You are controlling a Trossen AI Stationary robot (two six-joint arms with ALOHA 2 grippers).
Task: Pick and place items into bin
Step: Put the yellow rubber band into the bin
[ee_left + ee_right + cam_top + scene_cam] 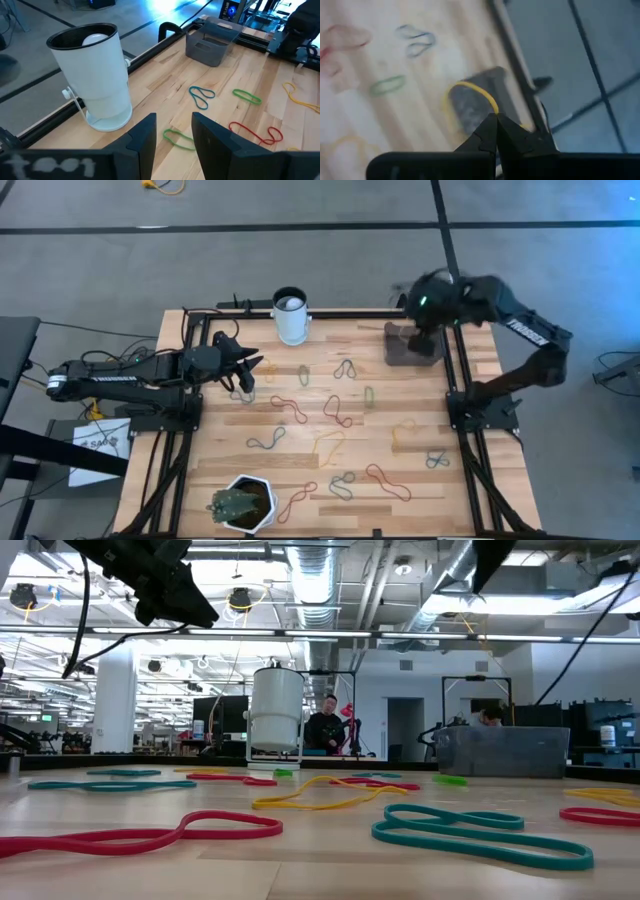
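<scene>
Looking down, the high view shows one small dark translucent rectangular bin [408, 346] at the wooden table's [420, 480] far right corner, the right gripper [425, 320] above it. About fifteen thin twisted rubber-band loops [337, 412], red, green, yellow and blue-grey, litter the boards. In the right wrist view, pinched fingers hold a yellow loop [470, 95] over the bin. In the left wrist view, the left gripper [172, 132] gapes empty beside one white cylindrical cup [95, 75].

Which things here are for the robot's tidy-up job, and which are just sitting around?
For the job:
- rubber bands scattered on the table
- yellow rubber band pinched in the right tool
- grey bin
- left tool, open, waiting near the cup

Just sitting around:
- white cup
- white plant pot
</scene>
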